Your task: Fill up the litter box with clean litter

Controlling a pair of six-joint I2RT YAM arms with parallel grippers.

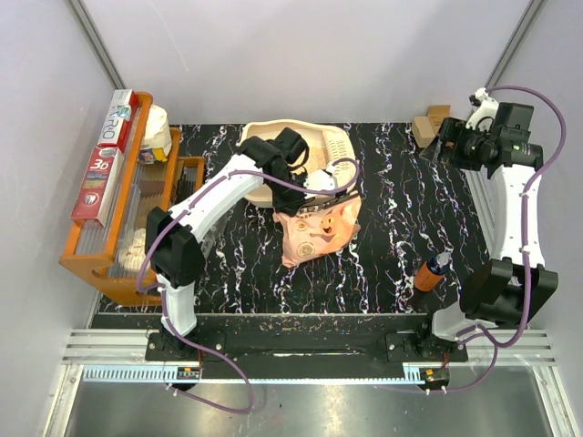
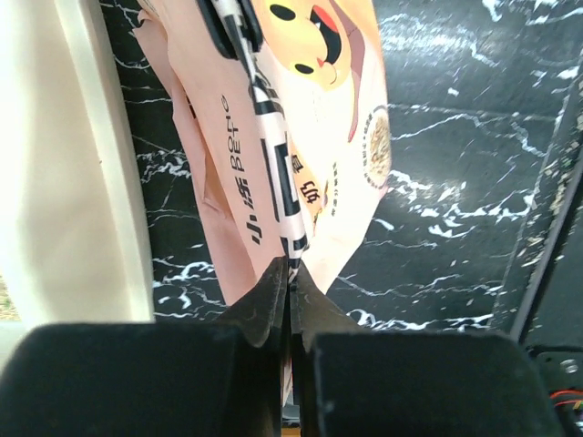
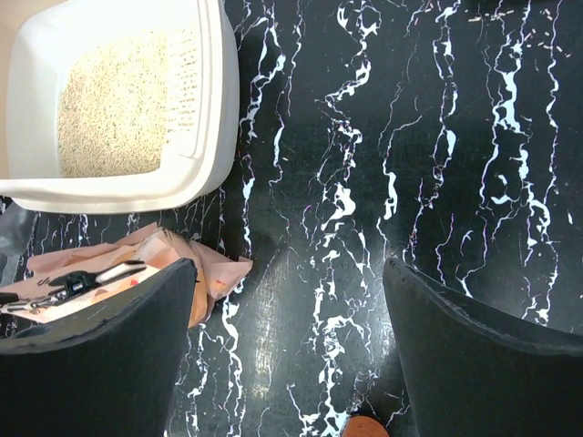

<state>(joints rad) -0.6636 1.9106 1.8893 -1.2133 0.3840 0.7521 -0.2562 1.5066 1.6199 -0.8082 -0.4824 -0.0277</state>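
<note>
Litter (image 3: 118,100) lay in the litter box (image 1: 339,138) at twelve o'clock on the bench (image 1: 401,209), the left end effector (image 2: 290,273) pinched the bag (image 2: 337,137) at the box's five o'clock, the right end effector (image 3: 287,278) stood spread apart, so pouring seemed done and the bag likely needed letting go next.

litter box (image 3: 215,91) cream | litter (image 3: 118,100) tan | bag (image 1: 319,232) pink (cartoon print) | table (image 1: 392,209) black, white-veined

Litter box (image 1: 339,144): cream plastic tray, rounded corners, raised rim, slotted grille at one end; sits flat by far edge of tabletop (image 1: 392,228), near middle. Clean litter (image 3: 114,105): pale tan granules covering box floor.
</note>
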